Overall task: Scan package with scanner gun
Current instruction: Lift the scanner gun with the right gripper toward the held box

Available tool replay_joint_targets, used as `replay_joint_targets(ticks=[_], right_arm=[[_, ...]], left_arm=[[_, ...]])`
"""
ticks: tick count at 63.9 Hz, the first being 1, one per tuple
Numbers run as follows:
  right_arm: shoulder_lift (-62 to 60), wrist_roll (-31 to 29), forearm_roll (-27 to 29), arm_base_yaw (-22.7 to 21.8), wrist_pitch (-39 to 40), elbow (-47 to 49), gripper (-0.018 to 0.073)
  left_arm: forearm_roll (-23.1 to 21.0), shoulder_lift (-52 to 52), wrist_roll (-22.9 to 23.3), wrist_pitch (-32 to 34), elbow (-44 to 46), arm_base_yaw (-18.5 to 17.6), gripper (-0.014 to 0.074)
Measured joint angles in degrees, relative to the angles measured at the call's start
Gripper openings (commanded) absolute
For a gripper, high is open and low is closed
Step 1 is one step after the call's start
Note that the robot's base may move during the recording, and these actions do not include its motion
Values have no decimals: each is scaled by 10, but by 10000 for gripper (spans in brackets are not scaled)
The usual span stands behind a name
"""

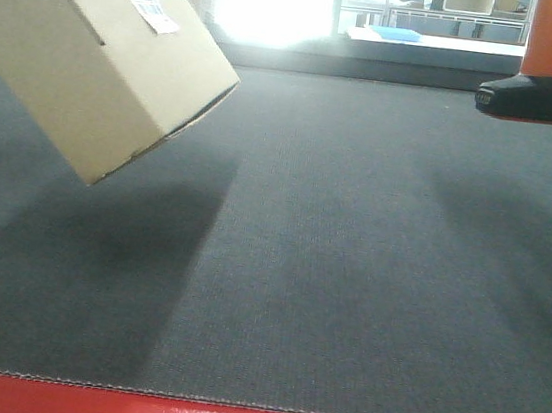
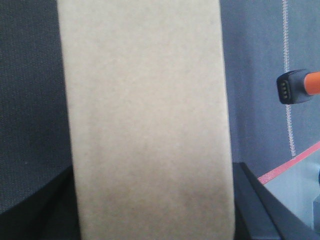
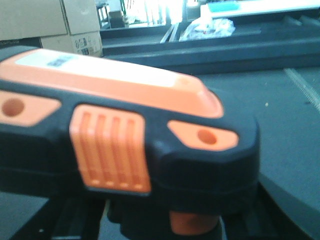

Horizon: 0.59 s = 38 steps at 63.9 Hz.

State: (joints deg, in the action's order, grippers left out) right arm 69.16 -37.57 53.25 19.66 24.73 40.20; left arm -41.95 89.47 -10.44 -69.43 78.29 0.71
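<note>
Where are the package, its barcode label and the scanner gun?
package (image 1: 71, 71), front view, tan broad face.
barcode label (image 1: 151, 8), front view, middle of label.
scanner gun (image 1: 539, 98), front view, flat black base.

Backlight glare (image 1: 280, 6) whites out the far room; the package (image 1: 83, 52) casts a soft shadow on the mat (image 1: 348, 276) (wrist views blurred, perhaps too close).

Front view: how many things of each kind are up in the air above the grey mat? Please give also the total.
package: 1
scanner gun: 1
Total: 2
</note>
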Motion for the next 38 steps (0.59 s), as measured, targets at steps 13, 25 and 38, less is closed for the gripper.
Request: replay_joint_targets(ticks=[13, 25, 38], right_arm=[[-1, 7, 1, -28, -4, 0, -158], [11, 77, -71, -34, 29, -15, -158], [50, 247, -195, -34, 131, -75, -158]], left_arm=[[1, 0, 0, -3, 0, 0, -111], [1, 0, 0, -3, 0, 0, -111], [1, 0, 0, -3, 0, 0, -111]])
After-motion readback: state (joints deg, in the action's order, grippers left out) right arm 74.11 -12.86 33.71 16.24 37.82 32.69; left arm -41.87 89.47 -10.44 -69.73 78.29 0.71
